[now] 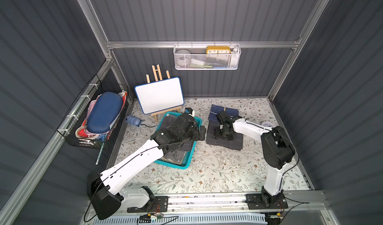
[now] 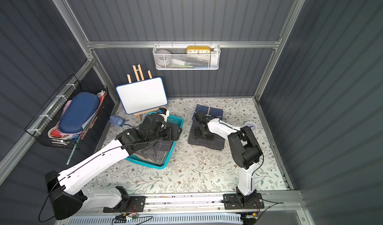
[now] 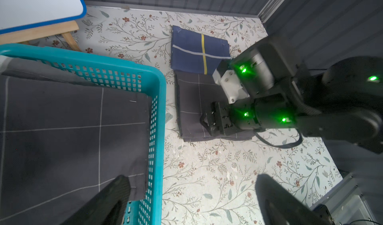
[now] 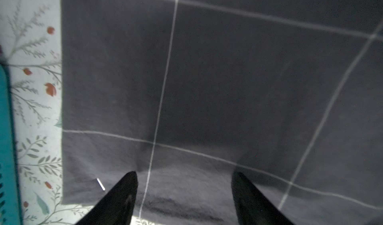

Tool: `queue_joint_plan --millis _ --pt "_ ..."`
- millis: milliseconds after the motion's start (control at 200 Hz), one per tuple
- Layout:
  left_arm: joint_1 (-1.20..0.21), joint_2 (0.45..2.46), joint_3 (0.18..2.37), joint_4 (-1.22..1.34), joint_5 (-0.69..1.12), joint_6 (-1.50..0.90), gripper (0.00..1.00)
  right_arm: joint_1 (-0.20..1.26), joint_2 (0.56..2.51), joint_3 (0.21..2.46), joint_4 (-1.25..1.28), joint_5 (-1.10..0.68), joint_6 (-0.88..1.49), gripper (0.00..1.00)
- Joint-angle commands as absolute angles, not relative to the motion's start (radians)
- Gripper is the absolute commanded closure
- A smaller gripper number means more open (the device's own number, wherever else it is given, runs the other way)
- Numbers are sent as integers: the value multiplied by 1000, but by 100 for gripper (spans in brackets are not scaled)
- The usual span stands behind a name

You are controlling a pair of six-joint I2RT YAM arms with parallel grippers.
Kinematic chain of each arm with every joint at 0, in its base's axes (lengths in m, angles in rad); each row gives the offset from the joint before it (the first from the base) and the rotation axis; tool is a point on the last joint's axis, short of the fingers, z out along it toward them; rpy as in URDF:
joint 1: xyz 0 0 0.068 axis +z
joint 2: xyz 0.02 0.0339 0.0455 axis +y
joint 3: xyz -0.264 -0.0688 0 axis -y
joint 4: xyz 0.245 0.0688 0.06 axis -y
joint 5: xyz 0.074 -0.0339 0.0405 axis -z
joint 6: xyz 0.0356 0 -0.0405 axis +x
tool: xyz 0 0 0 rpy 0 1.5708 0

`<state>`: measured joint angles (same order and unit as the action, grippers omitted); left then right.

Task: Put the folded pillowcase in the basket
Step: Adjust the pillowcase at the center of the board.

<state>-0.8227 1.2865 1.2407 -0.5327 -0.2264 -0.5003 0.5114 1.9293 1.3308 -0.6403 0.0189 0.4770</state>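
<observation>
The right gripper's black fingers are spread wide, tips set on the folded dark grey, white-gridded cloth pillowcase, with nothing pinched yet. The pillowcase lies just beside the rectangular teal perforated plastic basket. If only the top layer is caught, the fold may be pulled open, and the left gripper, held wide open and empty over the basket's rim, may be struck.

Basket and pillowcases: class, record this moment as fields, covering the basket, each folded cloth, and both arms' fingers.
Basket: teal, holds one grey checked pillowcase
Grey pillowcase on table: folded, beside the basket
Navy cloth: folded, against that grey one's far edge
Left fingers: open, straddling the basket's wall
Right fingers: apart, tips on the table's grey pillowcase
</observation>
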Motion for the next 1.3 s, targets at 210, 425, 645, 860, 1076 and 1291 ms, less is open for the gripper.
queue_joint_plan --millis 210,425,645,860,1076,1291 --pt "-793 1308 1236 -491 -210 -456 0 545 1783 1084 -649 28 486 25" --pt "-766 1415 1301 -454 -106 -388 0 546 1578 913 -690 65 551 25" --pt "-769 1687 1538 -468 31 -234 0 547 1252 778 -739 142 707 24" --pt "-812 1976 1756 -521 52 -157 1 545 1005 615 -660 140 897 25" --pt "-818 2227 1948 -551 118 -137 0 545 950 534 -646 179 986 25" --pt "-825 2418 2081 -573 134 -143 0 545 1001 498 -587 161 1011 25"
